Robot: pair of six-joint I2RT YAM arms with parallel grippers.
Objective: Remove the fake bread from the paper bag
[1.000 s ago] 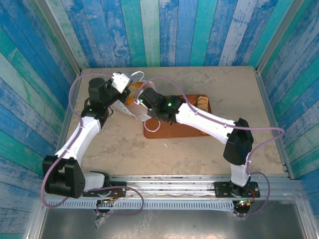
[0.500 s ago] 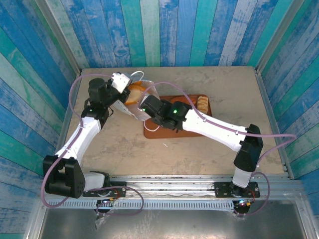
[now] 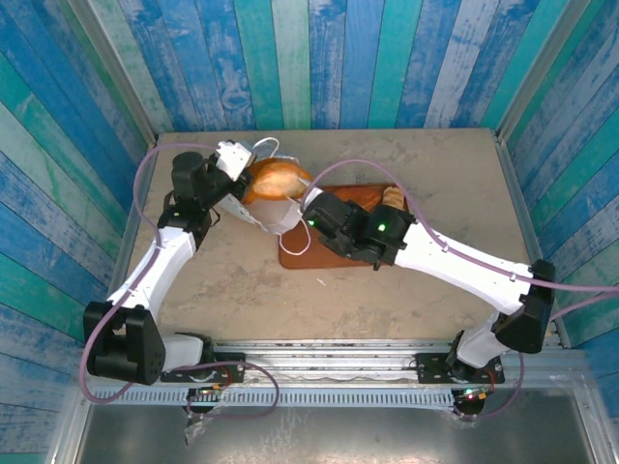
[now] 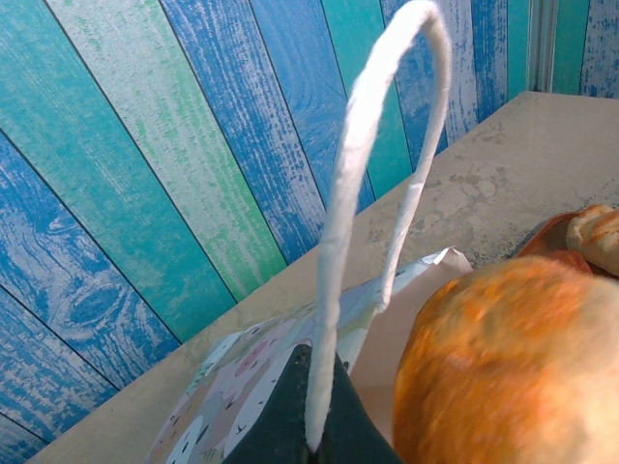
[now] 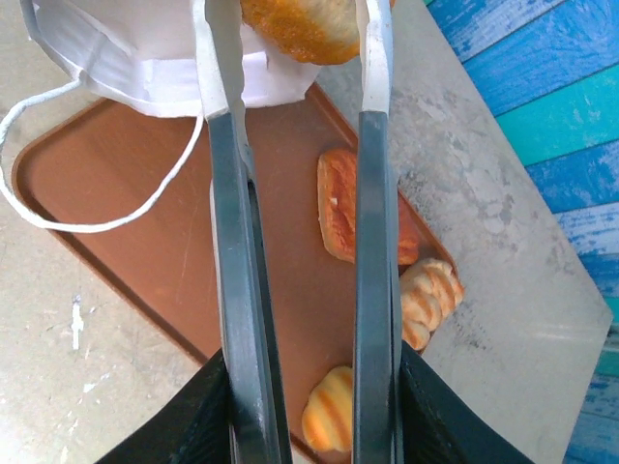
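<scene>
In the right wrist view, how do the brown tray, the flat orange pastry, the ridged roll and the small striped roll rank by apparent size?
1. Brown tray, clearly largest.
2. Flat orange pastry.
3. Ridged roll and small striped roll: about alike; the right claw hides part of each, so I do not rank them.

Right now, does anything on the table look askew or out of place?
The paper bag lies tipped toward the tray, held by one cord handle in the left tool. A loaf juts from its mouth, gripped by the right tool; the other handle trails loose on the tray.
</scene>
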